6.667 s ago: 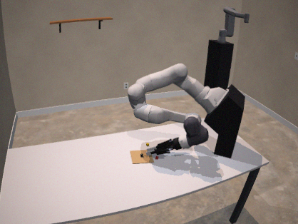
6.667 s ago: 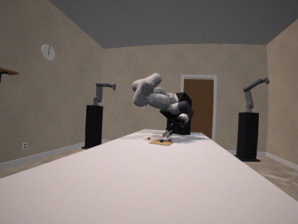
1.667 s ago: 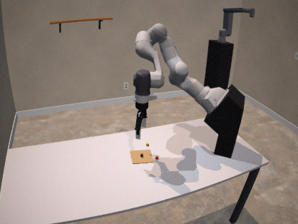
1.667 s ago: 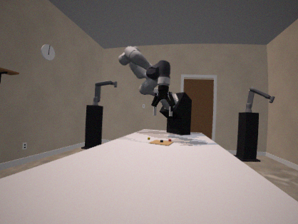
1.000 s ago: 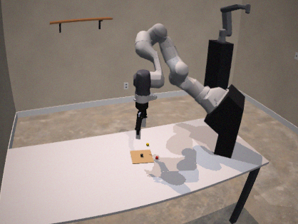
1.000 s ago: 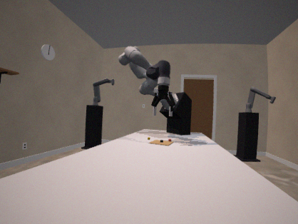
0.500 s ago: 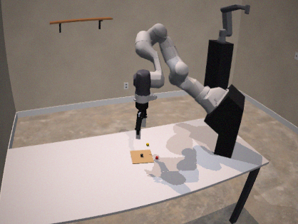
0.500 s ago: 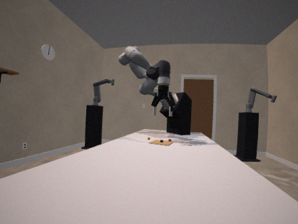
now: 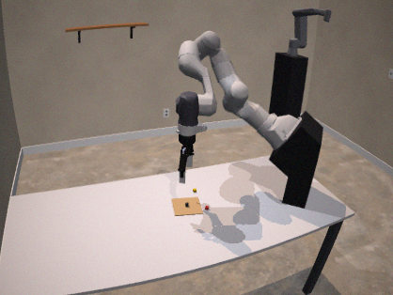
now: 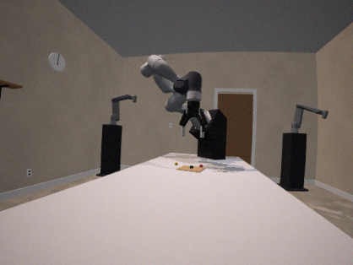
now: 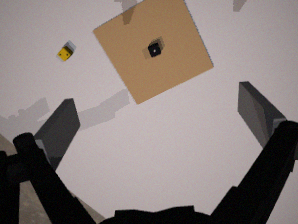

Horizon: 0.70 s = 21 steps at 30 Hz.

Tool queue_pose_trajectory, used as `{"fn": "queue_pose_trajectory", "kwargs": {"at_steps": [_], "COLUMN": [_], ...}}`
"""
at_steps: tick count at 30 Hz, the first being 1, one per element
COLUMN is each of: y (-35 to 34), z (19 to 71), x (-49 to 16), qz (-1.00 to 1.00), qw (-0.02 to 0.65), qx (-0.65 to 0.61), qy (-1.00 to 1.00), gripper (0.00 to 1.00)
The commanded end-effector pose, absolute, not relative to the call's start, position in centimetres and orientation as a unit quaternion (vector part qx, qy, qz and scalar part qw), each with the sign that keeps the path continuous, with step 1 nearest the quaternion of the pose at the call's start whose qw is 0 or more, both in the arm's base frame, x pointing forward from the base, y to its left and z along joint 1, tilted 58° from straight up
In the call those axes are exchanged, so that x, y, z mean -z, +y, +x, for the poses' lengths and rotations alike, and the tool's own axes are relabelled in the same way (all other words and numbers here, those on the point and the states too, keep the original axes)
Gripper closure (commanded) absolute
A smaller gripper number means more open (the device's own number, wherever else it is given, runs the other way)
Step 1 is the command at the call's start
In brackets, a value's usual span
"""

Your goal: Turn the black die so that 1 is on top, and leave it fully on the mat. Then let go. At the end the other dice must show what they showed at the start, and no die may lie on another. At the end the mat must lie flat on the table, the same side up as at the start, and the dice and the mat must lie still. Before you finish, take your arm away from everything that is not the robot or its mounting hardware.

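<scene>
The black die (image 9: 187,204) (image 10: 191,166) (image 11: 154,49) lies near the middle of the tan square mat (image 9: 180,209) (image 10: 184,169) (image 11: 165,75), which lies flat on the white table. In the wrist view its top face shows a single white pip. My gripper (image 9: 182,178) (image 10: 192,133) (image 11: 156,104) is open and empty. It hangs well above the table, behind and to the left of the mat, with both fingers spread wide.
A yellow die (image 9: 195,190) (image 10: 176,163) (image 11: 64,54) lies on the table behind the mat. A red die (image 9: 207,207) (image 10: 201,165) lies just off the mat's right edge. The arm's black base block (image 9: 297,160) stands at the table's right end.
</scene>
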<state>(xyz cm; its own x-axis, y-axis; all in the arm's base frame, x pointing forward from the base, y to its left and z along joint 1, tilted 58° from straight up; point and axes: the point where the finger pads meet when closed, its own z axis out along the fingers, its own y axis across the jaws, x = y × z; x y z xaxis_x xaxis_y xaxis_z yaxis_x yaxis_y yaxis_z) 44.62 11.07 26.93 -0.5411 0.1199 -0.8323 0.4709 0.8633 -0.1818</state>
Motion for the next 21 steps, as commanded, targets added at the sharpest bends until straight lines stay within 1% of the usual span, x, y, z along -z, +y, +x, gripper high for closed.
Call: {"fn": "queue_pose_trajectory", "kwargs": {"at_steps": [1, 21], "y": [11.00, 11.00], "z": [44.57, 44.57], "x": [-26.99, -26.99], "qz": [0.172, 0.172], "qw": [0.446, 0.446], "qx": [0.197, 0.197], "qy": [0.856, 0.856], "gripper": [0.00, 0.00]}}
